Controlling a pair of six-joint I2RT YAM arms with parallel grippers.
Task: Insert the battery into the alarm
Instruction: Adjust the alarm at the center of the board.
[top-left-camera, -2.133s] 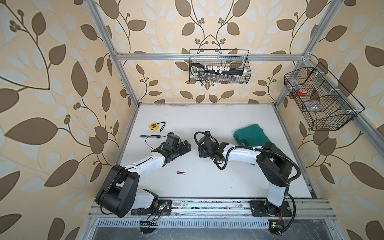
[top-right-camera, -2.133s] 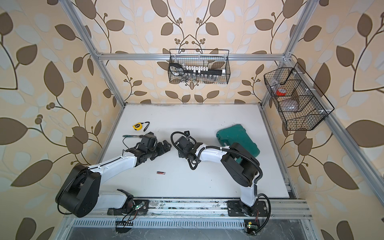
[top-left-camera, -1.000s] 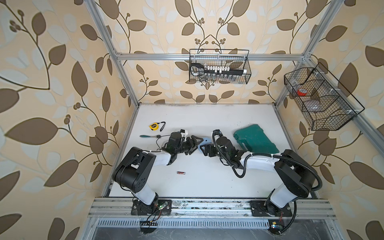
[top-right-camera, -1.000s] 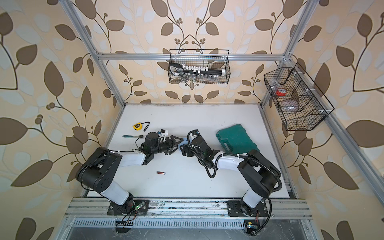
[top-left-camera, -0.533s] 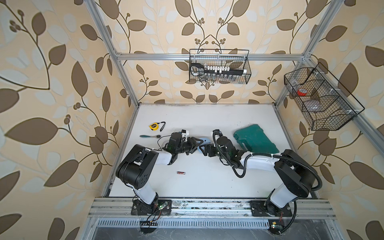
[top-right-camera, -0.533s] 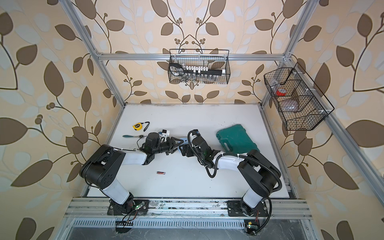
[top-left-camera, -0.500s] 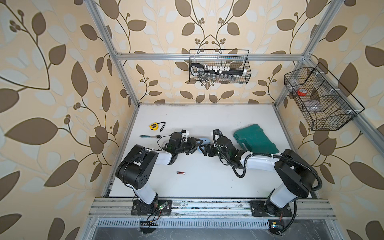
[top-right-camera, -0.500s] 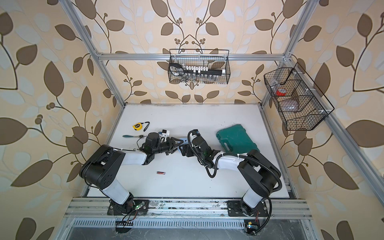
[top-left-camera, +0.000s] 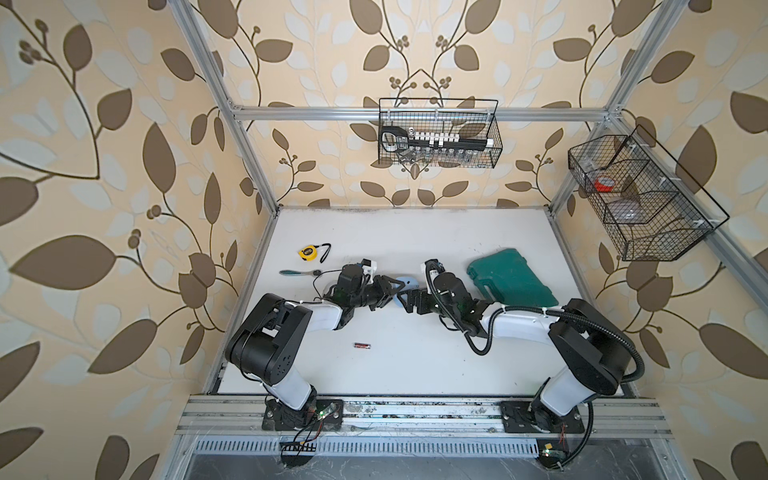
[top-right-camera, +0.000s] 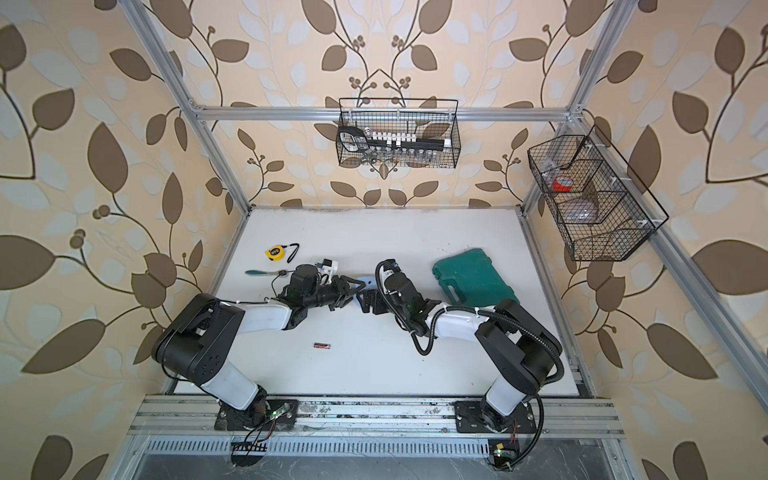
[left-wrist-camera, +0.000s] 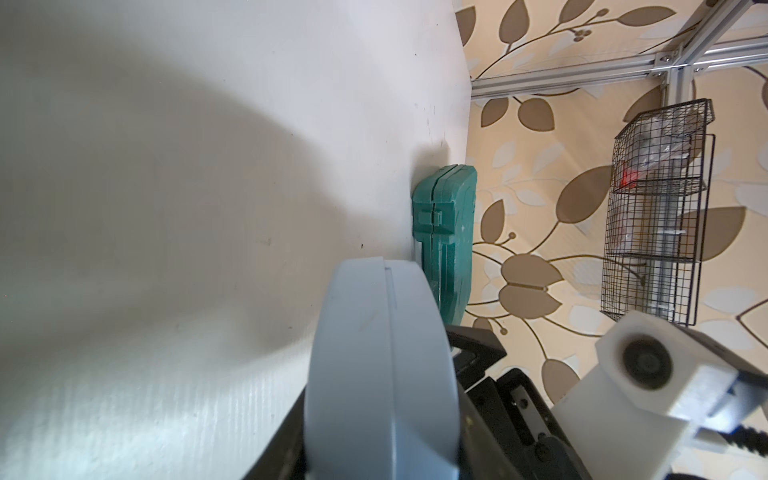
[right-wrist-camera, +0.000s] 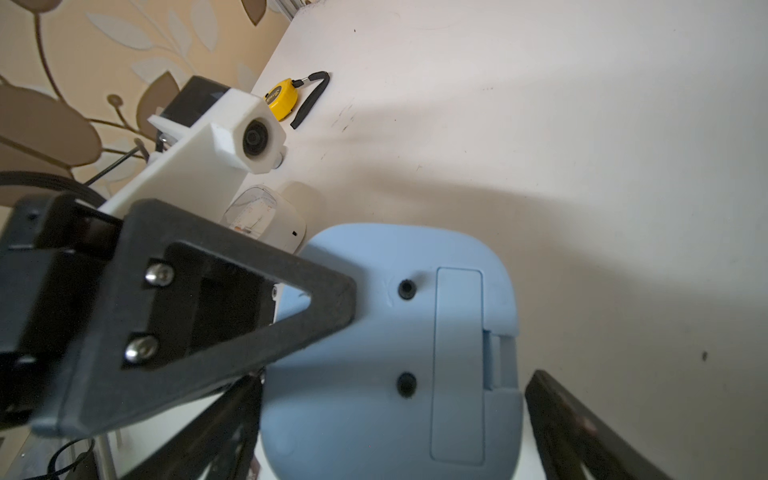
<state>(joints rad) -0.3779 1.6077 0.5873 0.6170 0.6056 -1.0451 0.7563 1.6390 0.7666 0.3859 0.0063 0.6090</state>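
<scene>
1. The left fingers (right-wrist-camera: 336, 295) are pinching the light-blue alarm (right-wrist-camera: 374, 353) across its thin body and holding it on edge. I cannot tell whether it is also resting on the surface (top-left-camera: 415, 241).
2. The right fingers (right-wrist-camera: 561, 411) are standing wide apart either side of the alarm. They are gripping nothing, and a gap is showing beside the one in clear view.
3. The battery cover (right-wrist-camera: 457, 365) on the alarm's back is facing the right wrist camera and appears to be shut.
4. The battery (top-left-camera: 362, 345) is lying untouched on the surface, nearer the front edge and well apart from both arms.
5. Further out, a green case (top-left-camera: 511, 282) is sitting behind the right arm and a tape measure (top-left-camera: 307, 252) is lying beyond the left.
6. Risks, as I judge them:
   - The pinch is narrow, so any push on the cover is likely to twist the alarm or make it slip.
   - The two sets of fingers are crowding each other and could collide.
   - The round battery could roll away when it is approached.
</scene>
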